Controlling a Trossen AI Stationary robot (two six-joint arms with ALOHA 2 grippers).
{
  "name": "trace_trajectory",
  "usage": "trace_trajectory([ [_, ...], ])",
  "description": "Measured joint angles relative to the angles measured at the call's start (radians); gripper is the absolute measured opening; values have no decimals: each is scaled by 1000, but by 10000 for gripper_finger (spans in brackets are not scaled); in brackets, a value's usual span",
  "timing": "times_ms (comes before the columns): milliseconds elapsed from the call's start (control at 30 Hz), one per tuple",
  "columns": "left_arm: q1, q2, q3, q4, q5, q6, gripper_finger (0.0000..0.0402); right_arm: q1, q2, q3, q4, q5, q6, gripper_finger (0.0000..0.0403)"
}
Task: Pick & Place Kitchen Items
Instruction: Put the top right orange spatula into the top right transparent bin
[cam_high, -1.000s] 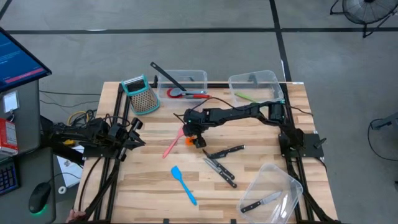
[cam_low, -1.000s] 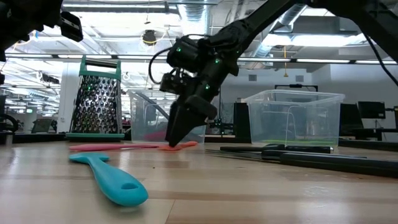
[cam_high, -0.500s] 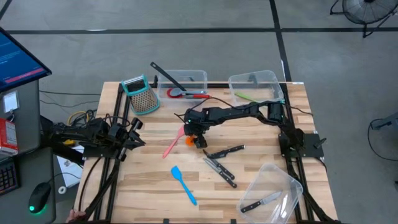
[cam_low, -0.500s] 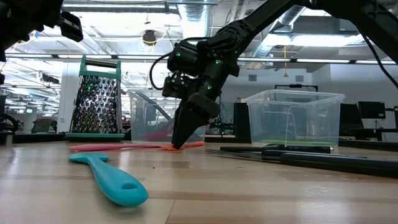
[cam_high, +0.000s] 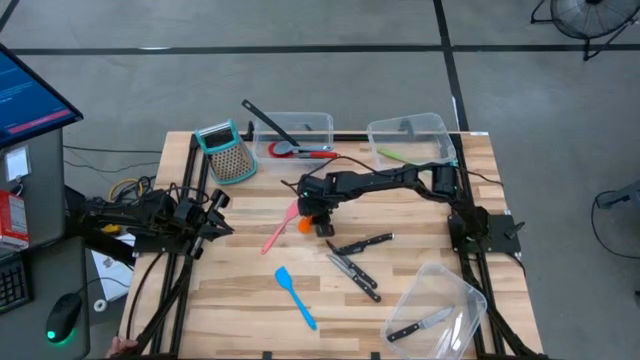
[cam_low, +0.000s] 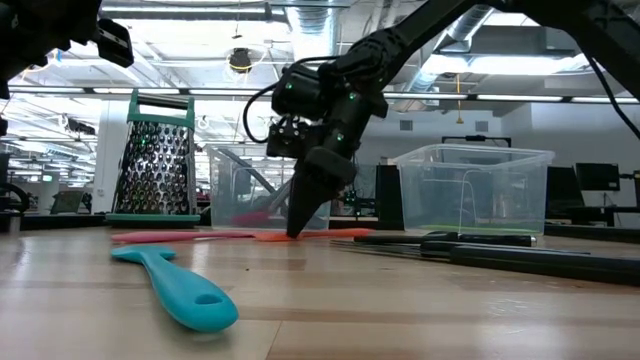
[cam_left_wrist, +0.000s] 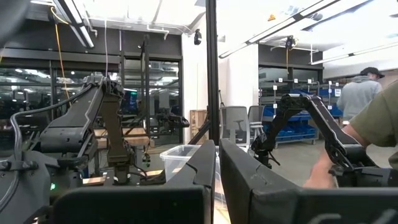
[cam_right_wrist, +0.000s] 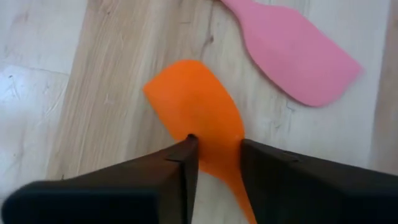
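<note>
The right gripper (cam_right_wrist: 214, 158) is down at the table's middle, its two fingers closed against either edge of the orange spatula (cam_right_wrist: 202, 118), which lies flat on the wood. In the low view the fingers (cam_low: 303, 205) reach the tabletop, tilted.

Just beside the orange blade lies the pink spatula (cam_high: 279, 229); the two blades are near each other but apart in the right wrist view. On the other side of the gripper, close by, a group of black-handled knives (cam_high: 356, 262) lies loose on the table. The blue spatula (cam_high: 295, 296) lies nearer the front edge, well apart.

Along the far edge stand the teal-framed grater (cam_high: 226, 152) and two clear bins. The nearer bin (cam_high: 318, 125) holds the red-headed spatula (cam_high: 300, 151), and a black ladle (cam_high: 268, 123) leans across its rim. The other bin (cam_high: 438, 128) holds a green utensil (cam_high: 398, 156). A third bin (cam_high: 470, 297), tilted at the front right corner, holds one knife (cam_high: 420, 324).

The left gripper (cam_left_wrist: 214, 186) is shut and empty, parked above the table's left side. A person (cam_left_wrist: 367, 127) shows in the room beyond.
</note>
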Motion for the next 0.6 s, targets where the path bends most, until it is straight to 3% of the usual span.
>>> trace_trajectory([
  [100, 0, 0, 0, 0, 0, 0, 8, 5, -4, 0, 1, 12, 17, 69],
  [233, 0, 0, 0, 0, 0, 0, 8, 10, -1, 26, -9, 15, 17, 9],
  [600, 0, 0, 0, 0, 0, 0, 8, 15, 22, 153, -71, 0, 9, 1],
])
